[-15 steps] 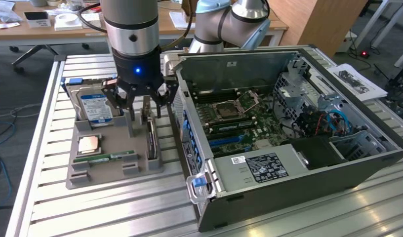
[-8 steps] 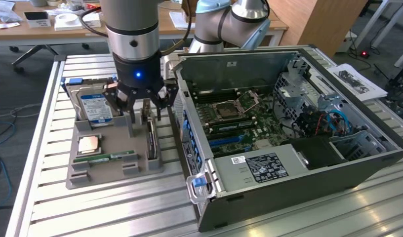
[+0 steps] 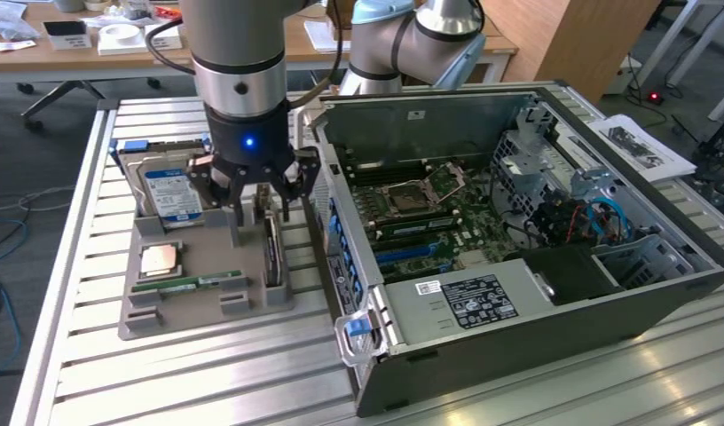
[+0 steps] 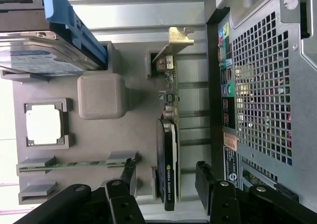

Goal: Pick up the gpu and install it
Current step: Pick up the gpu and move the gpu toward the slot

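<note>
1. Slatted aluminium tabletop [image 3: 84,293] is seen under a grey parts tray [image 3: 184,311], and an open computer case [image 3: 516,364] is stood just beside the gripper on one side.
2. The gripper [image 3: 258,200] is held directly above the tray, its jaws parted and nothing grasped.
3. The gpu [image 4: 168,135] is stood on edge in a tray slot right below the gripper. In the wrist view it is straddled by the two fingers [image 4: 130,174], with a gap left on each side.
4. A hard drive [image 3: 173,191], a processor [image 3: 161,259] and a memory stick [image 3: 202,282] are lodged in the tray on the gripper's far side from the case.
5. One risk is judged likely: if the jaws are closed on the raised black cooler rather than squarely across the card, the card could be tilted and jammed in its slot when lifted.
6. The metal bracket [image 4: 178,38] could also be caught on the tray or the case wall, since the case is set so near.
</note>
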`<state>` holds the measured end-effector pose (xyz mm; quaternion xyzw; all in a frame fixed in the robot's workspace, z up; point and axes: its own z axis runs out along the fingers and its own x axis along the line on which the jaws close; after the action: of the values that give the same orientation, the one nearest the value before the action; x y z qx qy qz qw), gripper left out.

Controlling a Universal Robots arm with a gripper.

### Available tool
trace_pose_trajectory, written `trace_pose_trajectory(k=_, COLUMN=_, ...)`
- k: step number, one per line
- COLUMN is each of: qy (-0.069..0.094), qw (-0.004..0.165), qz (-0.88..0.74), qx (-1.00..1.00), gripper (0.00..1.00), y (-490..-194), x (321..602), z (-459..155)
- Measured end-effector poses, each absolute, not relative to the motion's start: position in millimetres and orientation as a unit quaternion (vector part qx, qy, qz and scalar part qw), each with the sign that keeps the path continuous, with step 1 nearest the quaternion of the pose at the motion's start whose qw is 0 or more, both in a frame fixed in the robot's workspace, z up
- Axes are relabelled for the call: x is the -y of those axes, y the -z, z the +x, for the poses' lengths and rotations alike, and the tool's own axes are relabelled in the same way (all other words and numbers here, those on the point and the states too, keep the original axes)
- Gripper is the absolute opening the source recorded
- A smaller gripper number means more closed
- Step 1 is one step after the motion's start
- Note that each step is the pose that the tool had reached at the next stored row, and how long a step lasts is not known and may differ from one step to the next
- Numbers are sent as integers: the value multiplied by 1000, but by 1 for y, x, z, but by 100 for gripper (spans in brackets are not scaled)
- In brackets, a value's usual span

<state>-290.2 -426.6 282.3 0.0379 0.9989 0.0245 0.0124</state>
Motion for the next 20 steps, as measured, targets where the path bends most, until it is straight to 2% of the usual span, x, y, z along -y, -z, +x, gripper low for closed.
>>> trace_pose_trajectory(k=20, qy=-24, qw=12, qz=39, qx=-999, gripper=60, y=-268, x=427, z=-290)
